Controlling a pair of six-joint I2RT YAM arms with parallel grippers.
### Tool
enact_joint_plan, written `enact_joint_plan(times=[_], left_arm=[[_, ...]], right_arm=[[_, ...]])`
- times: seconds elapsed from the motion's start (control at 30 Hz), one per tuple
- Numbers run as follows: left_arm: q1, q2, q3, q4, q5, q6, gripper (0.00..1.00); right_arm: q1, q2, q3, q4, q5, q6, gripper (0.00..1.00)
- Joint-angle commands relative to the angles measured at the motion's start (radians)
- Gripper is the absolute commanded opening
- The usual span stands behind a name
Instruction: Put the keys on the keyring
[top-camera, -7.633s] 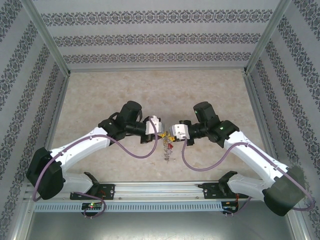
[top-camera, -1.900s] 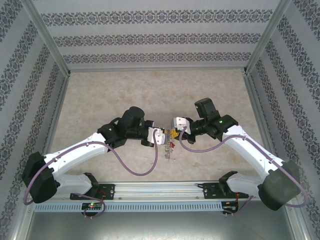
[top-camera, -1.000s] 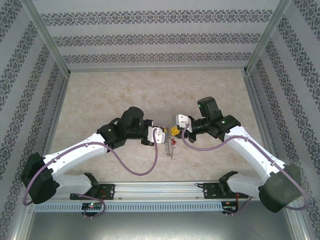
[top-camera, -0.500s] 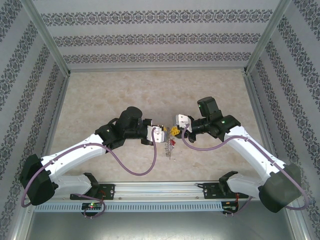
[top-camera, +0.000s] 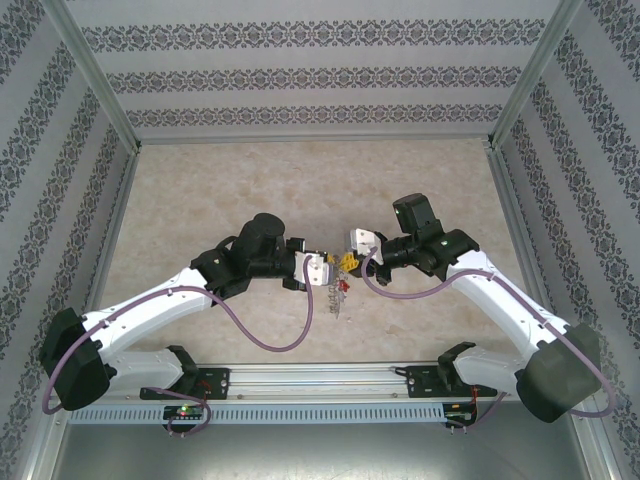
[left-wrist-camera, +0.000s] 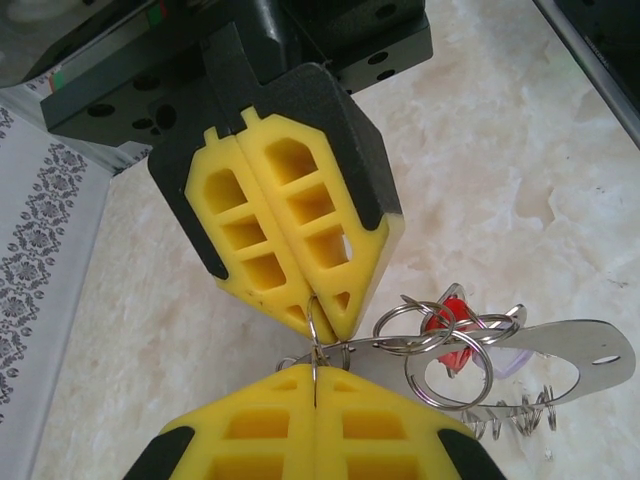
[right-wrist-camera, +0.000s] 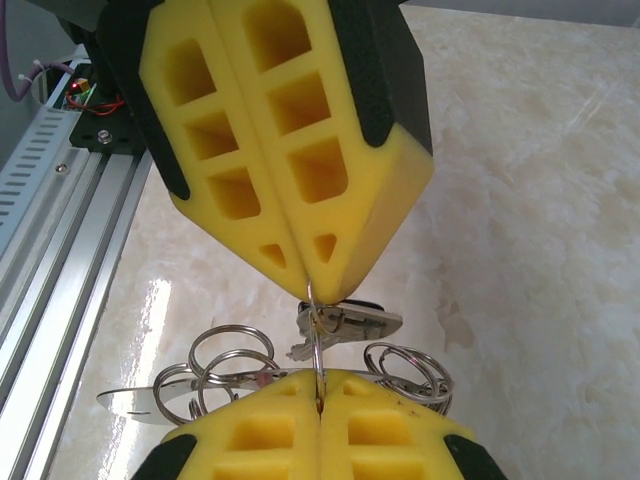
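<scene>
While the two arms meet at the centre of the overhead frame, the left gripper (left-wrist-camera: 315, 400) and right gripper (right-wrist-camera: 320, 400) each pinch shut, yellow foam pads together, on one thin silvery wire keyring (right-wrist-camera: 317, 350) spanning between them. Small silvery split rings (left-wrist-camera: 478, 328), a red tag (left-wrist-camera: 447, 328) and a flat perforated metal plate (left-wrist-camera: 570, 355) dangle at lower right of the left-wrist frame. What appears to be a small dark-headed key (right-wrist-camera: 345, 322) hangs beside the wire, mid-frame in the right-wrist view.
</scene>
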Motion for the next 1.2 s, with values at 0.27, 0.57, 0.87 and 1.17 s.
enact_joint_plan(times=[0.27,0.57,0.87,1.17], left_arm=[[-0.054,0.008,0.016,-0.020,-0.021,0.071,0.00],[-0.079,0.013,-0.008,-0.022,-0.087,0.104,0.00],[-0.085,0.011,-0.018,-0.017,-0.103,0.107,0.00],[-0.085,0.007,-0.006,0.014,-0.119,0.073,0.00]], right_arm=[[-0.026,0.011,0.029,0.056,-0.055,0.082,0.00],[-0.061,0.005,0.025,0.100,-0.094,0.146,0.00],[-0.069,0.005,0.024,0.112,-0.098,0.166,0.00],[-0.062,0.002,0.013,0.103,-0.098,0.158,0.00]])
